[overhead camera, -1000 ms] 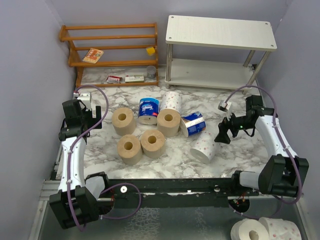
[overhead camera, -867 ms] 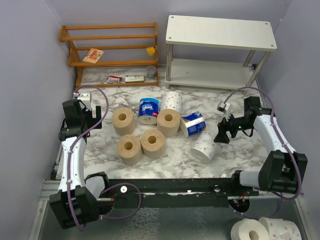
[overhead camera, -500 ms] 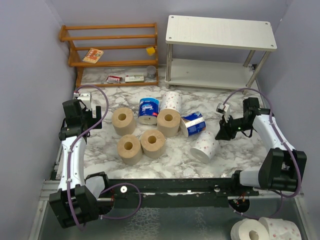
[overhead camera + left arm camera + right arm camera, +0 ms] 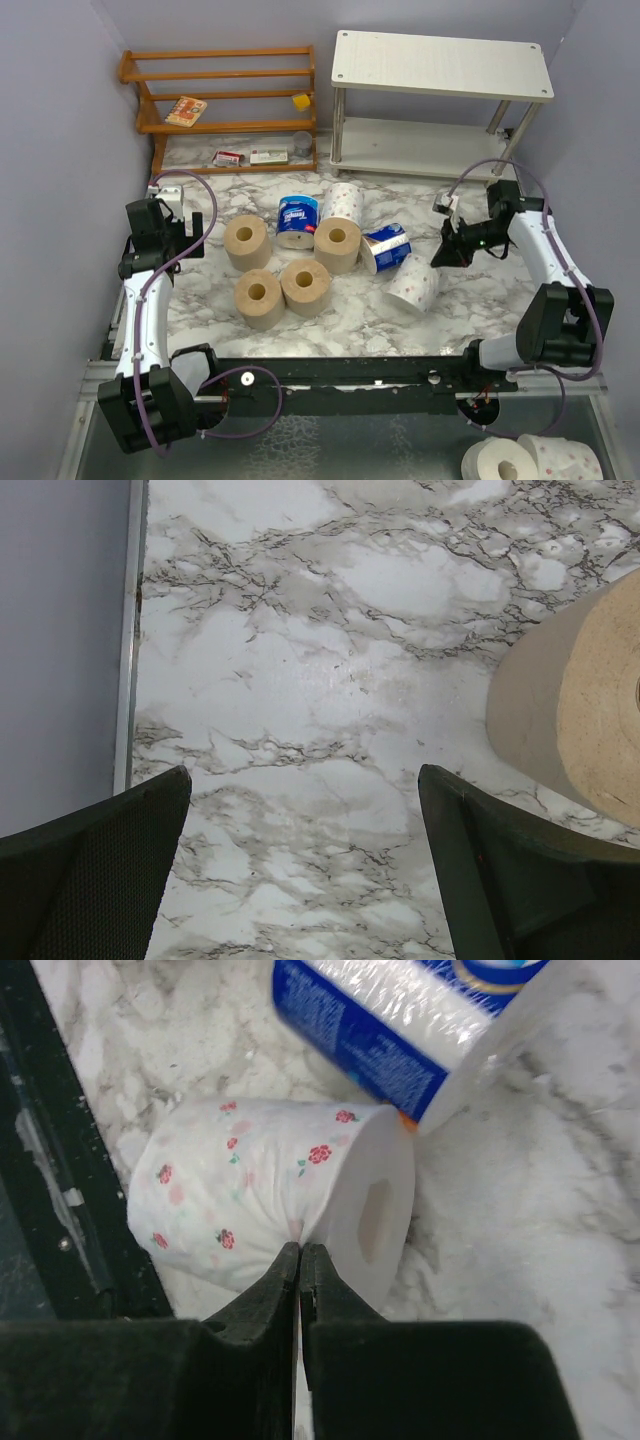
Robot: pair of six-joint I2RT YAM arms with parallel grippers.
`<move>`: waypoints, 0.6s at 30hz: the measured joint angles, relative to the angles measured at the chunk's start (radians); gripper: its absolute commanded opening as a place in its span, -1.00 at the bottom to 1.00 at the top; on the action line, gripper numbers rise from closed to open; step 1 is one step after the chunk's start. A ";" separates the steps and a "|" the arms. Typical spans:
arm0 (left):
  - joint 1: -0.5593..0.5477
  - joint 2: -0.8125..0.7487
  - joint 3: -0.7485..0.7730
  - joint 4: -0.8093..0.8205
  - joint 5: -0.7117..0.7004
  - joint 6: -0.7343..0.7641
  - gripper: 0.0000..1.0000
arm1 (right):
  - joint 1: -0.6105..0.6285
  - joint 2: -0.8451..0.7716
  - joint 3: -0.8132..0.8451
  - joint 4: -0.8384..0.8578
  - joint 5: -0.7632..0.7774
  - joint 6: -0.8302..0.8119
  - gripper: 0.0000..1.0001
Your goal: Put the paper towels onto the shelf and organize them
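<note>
My right gripper [image 4: 443, 257] [image 4: 300, 1250] is shut, pinching the wrinkled outer sheet of a white paper towel roll with red dots [image 4: 413, 285] [image 4: 260, 1190] that lies on its side. A blue-wrapped roll [image 4: 386, 247] [image 4: 400, 1010] lies just beyond it. Left of that, three tan rolls [image 4: 337, 245] [image 4: 305, 287] [image 4: 259, 298] stand in a cluster with a fourth [image 4: 246, 241], a blue-wrapped roll [image 4: 297, 221] and another dotted white one [image 4: 345, 202]. The white two-tier shelf [image 4: 440, 62] stands at the back right with bare boards. My left gripper [image 4: 176, 243] [image 4: 300, 880] is open over bare marble, a tan roll [image 4: 575, 720] to its right.
An orange-brown wooden rack [image 4: 225, 100] with small items stands at the back left. Purple walls close in on both sides. A black rail [image 4: 50, 1210] runs along the table's near edge, close to the dotted roll. Two more rolls [image 4: 525, 460] lie below the table at bottom right.
My right gripper closed from wide open onto the dotted roll's outer sheet and rose slightly; the roll shifted slightly up and right. The left arm has not moved.
</note>
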 measured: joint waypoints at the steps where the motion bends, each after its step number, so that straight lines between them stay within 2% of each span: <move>1: 0.000 0.000 0.000 0.000 0.000 0.000 0.98 | 0.003 -0.002 0.029 -0.005 0.010 0.004 -0.98; 5: 0.000 0.000 0.000 0.001 -0.001 0.000 0.98 | 0.004 -0.065 0.146 0.058 0.113 0.062 -0.98; 10: 0.000 0.000 0.000 0.001 -0.002 0.000 0.98 | 0.004 -0.111 0.208 0.153 0.294 0.095 -0.98; 15: 0.001 0.004 0.000 0.002 -0.002 0.000 0.98 | 0.004 -0.104 0.200 0.290 0.457 0.127 -0.98; 18: 0.001 0.012 0.000 0.002 -0.002 0.000 0.98 | 0.004 -0.106 0.138 0.418 0.517 0.161 -0.98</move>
